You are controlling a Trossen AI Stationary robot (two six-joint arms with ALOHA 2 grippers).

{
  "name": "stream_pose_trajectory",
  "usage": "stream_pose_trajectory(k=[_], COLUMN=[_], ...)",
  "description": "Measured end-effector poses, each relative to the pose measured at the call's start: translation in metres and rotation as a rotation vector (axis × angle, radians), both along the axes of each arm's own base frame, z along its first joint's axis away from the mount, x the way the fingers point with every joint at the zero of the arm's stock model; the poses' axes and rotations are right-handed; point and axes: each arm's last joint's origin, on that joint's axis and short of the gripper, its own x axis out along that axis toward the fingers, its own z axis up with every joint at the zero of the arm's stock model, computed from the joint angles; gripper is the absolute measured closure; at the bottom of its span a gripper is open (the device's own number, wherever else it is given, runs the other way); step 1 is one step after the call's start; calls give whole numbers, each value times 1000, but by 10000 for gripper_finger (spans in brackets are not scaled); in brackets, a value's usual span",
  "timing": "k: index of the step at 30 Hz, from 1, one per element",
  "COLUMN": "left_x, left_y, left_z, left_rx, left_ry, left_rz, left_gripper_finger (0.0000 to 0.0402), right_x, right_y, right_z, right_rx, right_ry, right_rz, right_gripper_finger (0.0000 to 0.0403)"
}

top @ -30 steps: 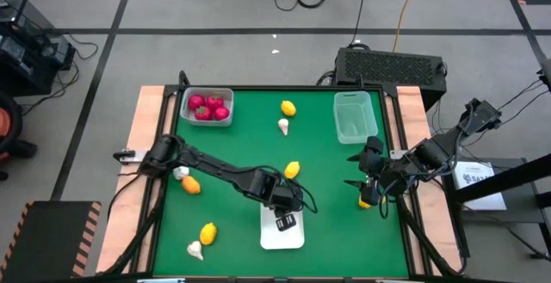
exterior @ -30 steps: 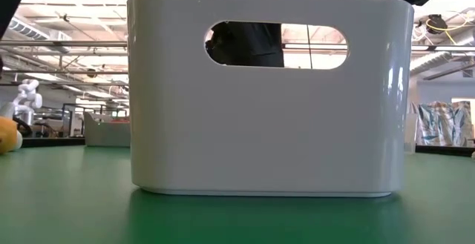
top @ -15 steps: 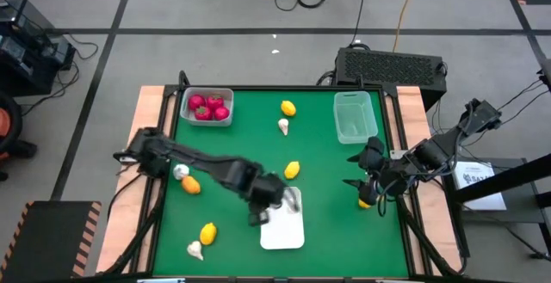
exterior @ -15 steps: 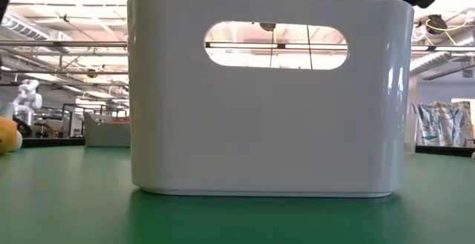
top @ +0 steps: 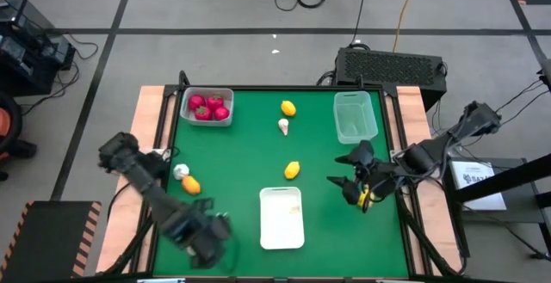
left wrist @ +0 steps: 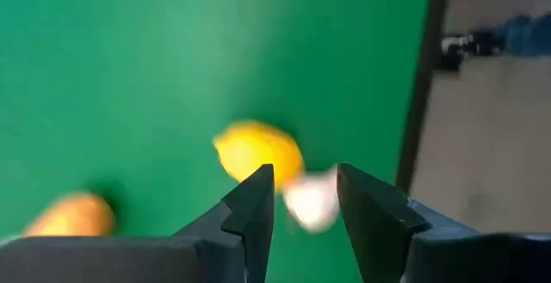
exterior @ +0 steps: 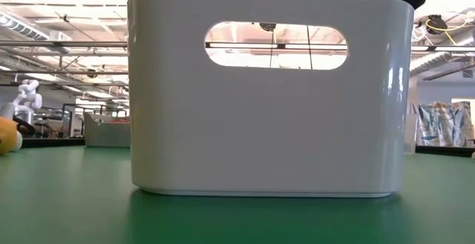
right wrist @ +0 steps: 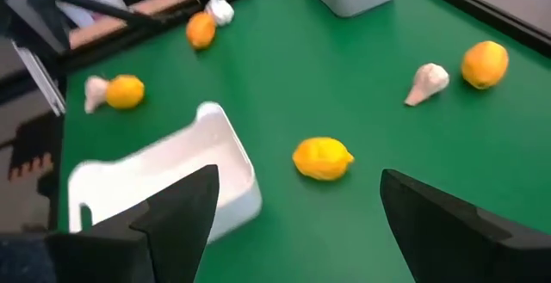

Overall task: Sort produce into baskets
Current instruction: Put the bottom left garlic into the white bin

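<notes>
- The left gripper point(top: 207, 238) is hanging over the near left corner of the green table point(top: 250, 158); its fingers point(left wrist: 252, 207) are standing a narrow gap apart, holding nothing.
- Just ahead of those fingertips in the left wrist view, a yellow lemon point(left wrist: 257, 150) and a white garlic bulb point(left wrist: 312, 200) are lying touching each other; an orange lemon-shaped piece point(left wrist: 71, 216) is lying off to one side of them.
- The right gripper point(top: 351, 181) is hovering by the right edge of the table, jaws spread wide and empty, with a bit of yellow showing just beneath it in the high view.
- Straight ahead between its fingers, another yellow lemon point(right wrist: 322, 158) is resting on the mat, apart from everything else.
- A white tub point(top: 282, 218) is sitting between the two grippers, nearer the front edge; it is filling the low view.
- Far beyond the left gripper, at the back left corner, the whitish-grey basket point(top: 207, 107) is holding several red round pieces point(top: 209, 107).
- Behind the right gripper, at the back right, the pale green basket point(top: 354, 116) is standing.
- Between those two baskets a third lemon point(top: 288, 108) and a garlic bulb point(top: 283, 126) are lying near each other.
- By the left edge, behind the left gripper, an orange piece point(top: 191, 185) and a white bulb point(top: 181, 171) are lying just beside one another.
</notes>
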Motion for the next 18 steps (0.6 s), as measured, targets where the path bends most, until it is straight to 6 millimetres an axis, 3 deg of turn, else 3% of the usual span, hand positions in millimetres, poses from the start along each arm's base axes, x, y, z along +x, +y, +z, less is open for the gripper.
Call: stream_pose_trajectory(k=[5, 8, 13, 18], left_x=[-46, -63, -73, -74], left_y=[-25, -38, -55, -58], left_z=[-12, -20, -41, -50], left_rx=[16, 4, -9, 36], left_ry=[23, 11, 3, -14], left_rz=[70, 91, 31, -23], left_gripper_finger=[265, 265, 247, 189], right_x=[14, 20, 27, 30], right_y=[6, 8, 11, 12], right_z=[-3, -7, -14, -17], right_rx=[17, 17, 12, 34], right_ry=[-34, -30, -11, 9], right_rz=[-5, -8, -13, 9], right_gripper_finger=[90, 90, 90, 90])
